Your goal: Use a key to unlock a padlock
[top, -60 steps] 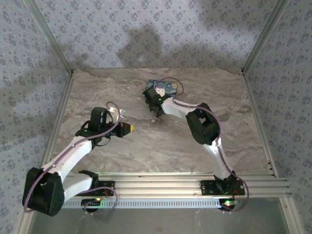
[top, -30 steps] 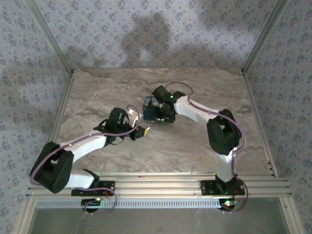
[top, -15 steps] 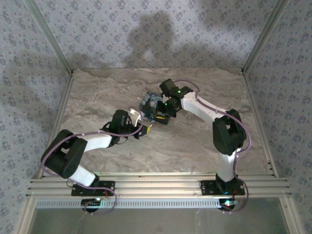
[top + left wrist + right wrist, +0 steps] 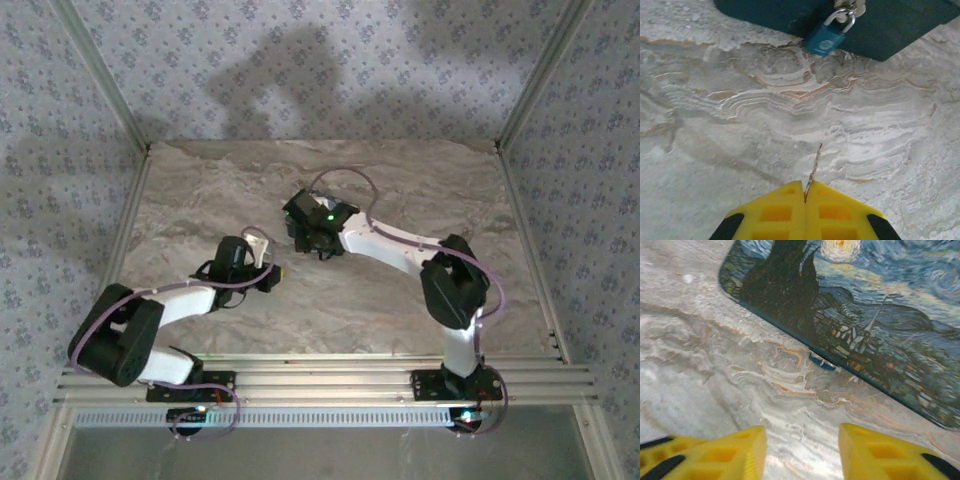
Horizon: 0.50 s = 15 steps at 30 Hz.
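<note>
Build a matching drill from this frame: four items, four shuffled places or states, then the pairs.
Things
1. small blue padlock with silver shackle
2. thin metal key
3. dark blue swirl-print box
4. right end effector

Places or states
a. yellow fingers apart, nothing between them
b. hooked by its shackle to the side of the box
c. pinched in the shut left end effector, blade pointing forward
d. lying flat on the marble-patterned table

Pairs: 1-b, 2-c, 3-d, 4-a
</note>
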Tool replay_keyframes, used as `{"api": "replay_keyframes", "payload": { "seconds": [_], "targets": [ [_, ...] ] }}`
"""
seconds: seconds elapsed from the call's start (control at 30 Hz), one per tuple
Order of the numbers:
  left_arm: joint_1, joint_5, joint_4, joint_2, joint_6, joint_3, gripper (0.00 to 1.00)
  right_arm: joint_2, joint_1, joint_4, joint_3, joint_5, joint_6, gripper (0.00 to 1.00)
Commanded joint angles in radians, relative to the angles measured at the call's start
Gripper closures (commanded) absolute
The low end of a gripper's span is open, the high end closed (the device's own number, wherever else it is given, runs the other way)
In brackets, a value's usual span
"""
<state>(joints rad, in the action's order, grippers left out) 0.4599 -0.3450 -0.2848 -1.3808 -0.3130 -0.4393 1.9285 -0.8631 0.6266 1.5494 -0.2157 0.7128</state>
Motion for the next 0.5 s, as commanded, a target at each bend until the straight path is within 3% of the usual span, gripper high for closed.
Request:
{"api": "replay_keyframes", "payload": {
  "seconds": [0.0, 0.47],
  "targets": [
    [-0.008, 0.046, 0.062, 0.032, -0.005, 0.005, 1.00, 0.109, 0.002, 0.002, 0.048, -0.109, 0.039, 0.50],
    [-0.009, 0.021, 0.015, 0.016, -0.005, 0.024, 1.00, 0.191, 0.028, -0.021, 0.053, -0.228, 0.070, 0.47]
  ]
}}
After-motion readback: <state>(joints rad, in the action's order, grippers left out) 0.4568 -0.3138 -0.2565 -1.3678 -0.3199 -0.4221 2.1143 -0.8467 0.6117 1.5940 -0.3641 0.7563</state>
